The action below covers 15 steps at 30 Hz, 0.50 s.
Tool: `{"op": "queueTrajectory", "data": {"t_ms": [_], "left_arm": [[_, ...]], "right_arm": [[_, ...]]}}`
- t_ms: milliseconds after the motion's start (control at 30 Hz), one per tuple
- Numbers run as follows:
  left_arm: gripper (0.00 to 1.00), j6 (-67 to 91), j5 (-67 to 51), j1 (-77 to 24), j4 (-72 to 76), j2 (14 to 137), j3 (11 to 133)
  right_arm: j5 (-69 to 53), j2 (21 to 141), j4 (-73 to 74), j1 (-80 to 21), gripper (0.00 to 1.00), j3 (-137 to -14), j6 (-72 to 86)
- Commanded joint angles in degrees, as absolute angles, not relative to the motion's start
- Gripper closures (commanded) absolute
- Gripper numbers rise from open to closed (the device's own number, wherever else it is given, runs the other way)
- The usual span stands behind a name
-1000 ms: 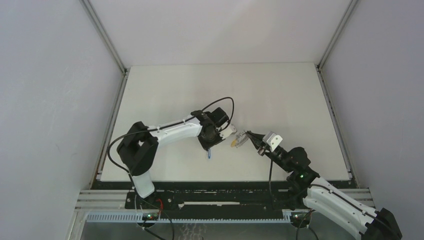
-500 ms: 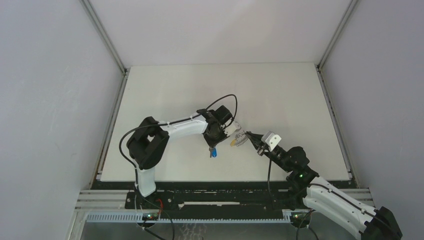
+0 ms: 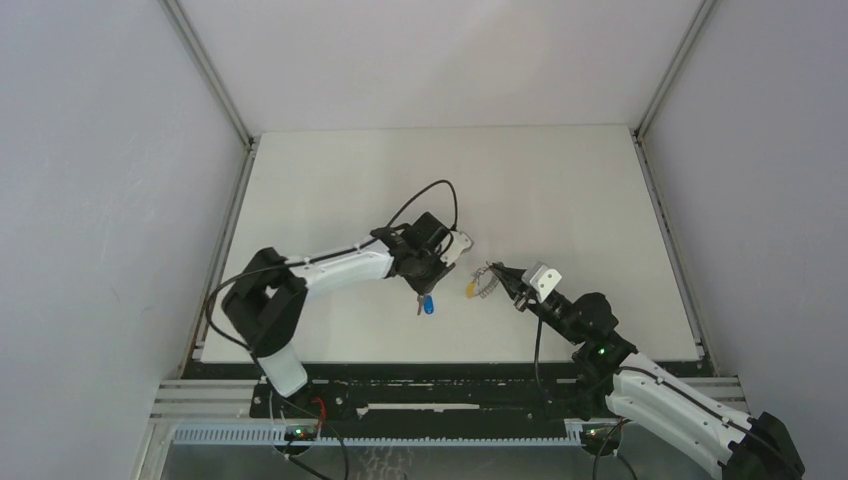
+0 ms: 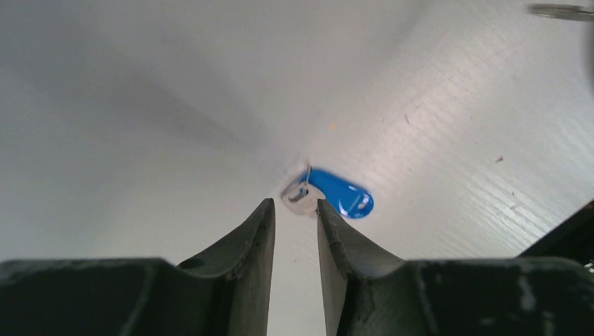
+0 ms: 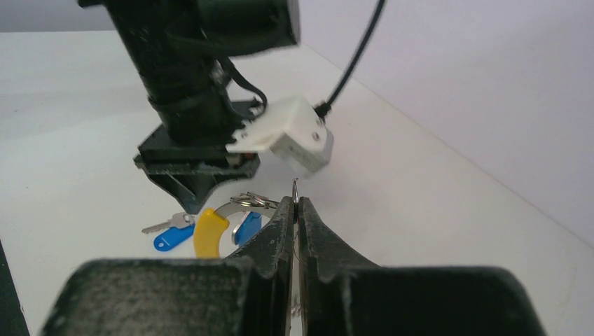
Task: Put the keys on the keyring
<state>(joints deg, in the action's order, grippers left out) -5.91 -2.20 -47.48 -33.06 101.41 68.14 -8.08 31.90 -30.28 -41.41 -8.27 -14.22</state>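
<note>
Parting left end effector above key

Blue key on white table

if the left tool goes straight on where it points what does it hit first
Probably the blue key lying just past the left tool; depth is unclear, so perhaps the table beside it.

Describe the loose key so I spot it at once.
On the white table, look beside the left arm's jaws, toward the front edge. There lies a tiny blue-headed key with a silver blade. It lies alone; the other blue key sits at the yellow-sectioned metal keyring in the right jaws.
</note>
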Motion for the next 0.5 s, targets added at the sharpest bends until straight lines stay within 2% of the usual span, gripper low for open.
{"op": "queueTrajectory", "data": {"t_ms": [0, 233, 467], "left_arm": [[0.66, -1.8, -3.5, -46.3, -21.0, 91.1, 59.5], [0.64, 0.2, -9.7, -44.9, -5.1, 85.8, 46.9], [0.65, -1.2, -10.7, -44.2, -0.4, 88.5, 45.4]], "right_arm": [[-8.7, 31.9, -34.1, -41.8, 1.0, -8.9, -13.2], [-8.6, 31.7, -33.9, -41.8, 1.0, -8.9, -13.3], [-8.6, 31.7, -33.6, -41.9, 1.0, -8.9, -13.4]]}}
